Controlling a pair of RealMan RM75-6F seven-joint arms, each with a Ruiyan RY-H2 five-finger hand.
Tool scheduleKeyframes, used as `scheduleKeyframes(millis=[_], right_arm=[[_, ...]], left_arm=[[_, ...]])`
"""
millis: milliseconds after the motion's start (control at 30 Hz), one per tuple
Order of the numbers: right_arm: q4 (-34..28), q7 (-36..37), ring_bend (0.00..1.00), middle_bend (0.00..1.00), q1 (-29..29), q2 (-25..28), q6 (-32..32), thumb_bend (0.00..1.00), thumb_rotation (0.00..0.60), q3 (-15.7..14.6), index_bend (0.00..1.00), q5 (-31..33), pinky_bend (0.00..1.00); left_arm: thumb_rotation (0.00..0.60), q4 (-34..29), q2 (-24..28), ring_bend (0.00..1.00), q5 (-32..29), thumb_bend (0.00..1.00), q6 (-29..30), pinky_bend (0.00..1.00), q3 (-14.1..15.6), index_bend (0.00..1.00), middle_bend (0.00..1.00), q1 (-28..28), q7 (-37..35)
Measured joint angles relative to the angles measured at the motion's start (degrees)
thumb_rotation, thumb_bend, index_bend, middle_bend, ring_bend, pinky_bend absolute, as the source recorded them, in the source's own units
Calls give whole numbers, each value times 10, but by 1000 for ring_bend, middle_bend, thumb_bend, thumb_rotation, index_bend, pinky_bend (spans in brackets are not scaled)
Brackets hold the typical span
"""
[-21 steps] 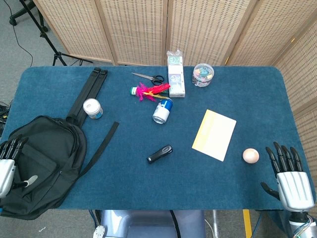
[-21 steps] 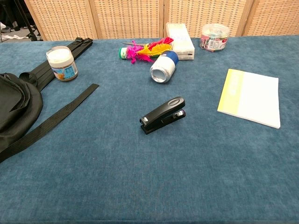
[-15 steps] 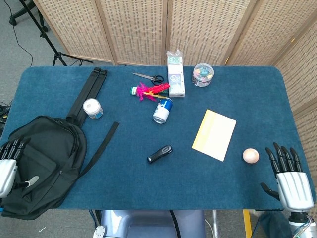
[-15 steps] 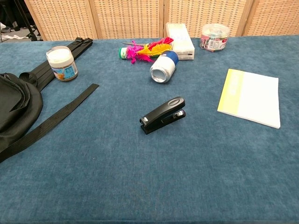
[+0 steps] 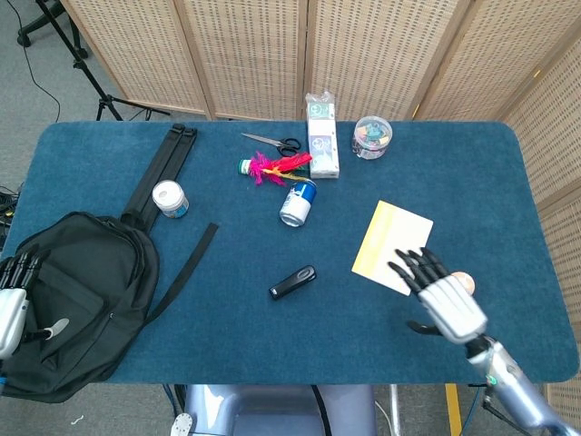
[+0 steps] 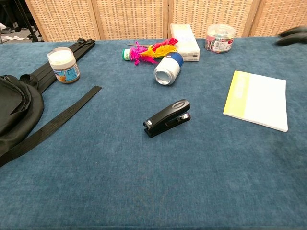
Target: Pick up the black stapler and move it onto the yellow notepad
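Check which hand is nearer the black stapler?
Right. The right hand hovers open beside the yellow notepad, right of the black stapler; the left hand sits at the table's far-left edge.

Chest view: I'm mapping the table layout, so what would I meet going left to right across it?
Black backpack → white jar → feather toy → black stapler → bead tub → yellow notepad.
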Motion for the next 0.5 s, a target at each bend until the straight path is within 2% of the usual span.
scheduleKeyframes(millis=[167, 300, 500], right_arm=[[4, -53, 0, 0, 66, -35, -92, 1, 600, 16, 12, 6, 7], [2, -103, 0, 0, 109, -71, -156, 24, 600, 29, 29, 34, 65], [7, -161, 0, 0, 144, -119, -198, 60, 600, 45, 43, 70, 125]], left_arm=[[600, 1, -4, 0, -19, 0, -10, 7, -7, 0, 0, -4, 6], [600, 2, -4, 0, -29, 0, -18, 7, -11, 0, 0, -7, 6], [600, 2, -1, 0, -33, 0, -23, 7, -14, 0, 0, -9, -2]])
